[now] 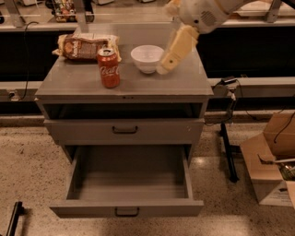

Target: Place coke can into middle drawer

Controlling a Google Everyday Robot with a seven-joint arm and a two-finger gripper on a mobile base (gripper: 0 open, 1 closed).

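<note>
The coke can (109, 67), a small red cylinder with white script and a dull silver top, stood upright on the flat grey top of the bench (152, 85), toward its left half. Just behind it lay a crinkled brown snack bag (85, 46), its glossy wrapper slumped on its side. To the can's right, apart from it, sat a round white bowl (147, 58) with smooth, shallow walls.

The robot's arm (203, 14), cased in rounded cream shells, reached down from the upper right. Its tapered end, the hand (165, 67), hung well above the bench just beside the bowl's right rim, well apart from the can. Whether the hand's fingers were apart or together could not be told.

Under the bench top was an open dark slot, then a closed grey drawer front (124, 130) with a small dark handle. Below that, the middle drawer (126, 209) stood pulled out, a wide boxy tray of matte grey metal with straight walls and a bare floor.

The floor (27, 161) was pale speckled stone. A brown cardboard box (267, 166) sat on it to the right.
</note>
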